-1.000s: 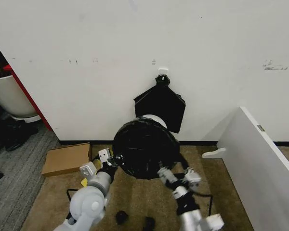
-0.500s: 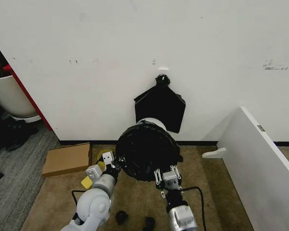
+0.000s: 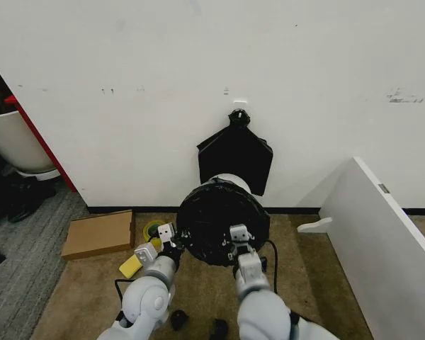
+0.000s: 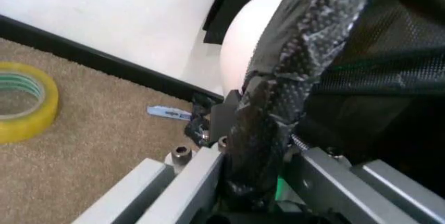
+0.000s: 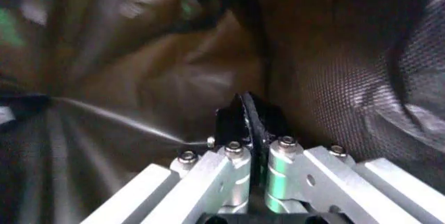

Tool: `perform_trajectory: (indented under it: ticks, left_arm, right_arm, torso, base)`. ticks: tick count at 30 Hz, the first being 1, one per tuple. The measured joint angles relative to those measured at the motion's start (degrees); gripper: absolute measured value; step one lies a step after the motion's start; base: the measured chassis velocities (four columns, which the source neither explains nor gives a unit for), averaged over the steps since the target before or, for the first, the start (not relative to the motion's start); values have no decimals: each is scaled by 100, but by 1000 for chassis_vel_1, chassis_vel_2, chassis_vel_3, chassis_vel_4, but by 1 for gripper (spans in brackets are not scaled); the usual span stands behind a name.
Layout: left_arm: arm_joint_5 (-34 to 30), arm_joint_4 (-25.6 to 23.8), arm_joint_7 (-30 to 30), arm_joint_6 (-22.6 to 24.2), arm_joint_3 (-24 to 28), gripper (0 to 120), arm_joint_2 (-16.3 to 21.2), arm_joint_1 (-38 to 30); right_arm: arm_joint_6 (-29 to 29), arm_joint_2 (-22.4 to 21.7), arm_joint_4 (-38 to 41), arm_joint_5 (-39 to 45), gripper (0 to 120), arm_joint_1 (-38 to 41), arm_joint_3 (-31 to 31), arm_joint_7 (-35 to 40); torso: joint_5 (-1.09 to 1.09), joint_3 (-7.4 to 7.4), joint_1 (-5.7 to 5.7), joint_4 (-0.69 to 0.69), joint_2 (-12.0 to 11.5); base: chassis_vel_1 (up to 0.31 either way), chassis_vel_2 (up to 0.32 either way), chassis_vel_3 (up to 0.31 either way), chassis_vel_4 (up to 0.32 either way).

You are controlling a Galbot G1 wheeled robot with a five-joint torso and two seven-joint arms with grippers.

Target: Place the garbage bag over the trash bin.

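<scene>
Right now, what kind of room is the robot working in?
Probably an office or lab corner: a bare white wall, brown carpet, a flat cardboard box and a white panel leaning nearby.

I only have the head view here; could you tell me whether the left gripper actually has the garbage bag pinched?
Observer: Yes. In the left wrist view the left gripper is shut on a bunched fold of the garbage bag, right beside the white wall of the trash bin.
Operator: Thank you. And the right one?
Observer: The right wrist view shows the right gripper closed with nothing between its fingertips, and the bag film beyond them.
Operator: Is anything lying on the floor near the left gripper?
Observer: A roll of yellow tape lies flat on the carpet, apart from the bin.
</scene>
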Motion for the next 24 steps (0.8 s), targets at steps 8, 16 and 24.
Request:
perform_trajectory:
  ticks: [8,16,24]
  left_arm:
    - [123,-83,40,-20,24,0,-38,98]
    - [245,-182,77,-21,-5,0,-59,225]
    - [290,-304,93,-25,-34,0,-62,325]
  right_arm:
    - [-302,367,-852,454,0,657,-63,360]
    - [-276,722,-1612,382,0,1127,-25,374]
    - [-265,951,-2197,346,0,1483,80,378]
  torso:
    - [0,0,0,0,0]
    - [0,0,0,0,0]
    - [0,0,-1,0,0]
  base:
    - [0,0,0,0]
    - [0,0,0,0]
    - [0,0,0,0]
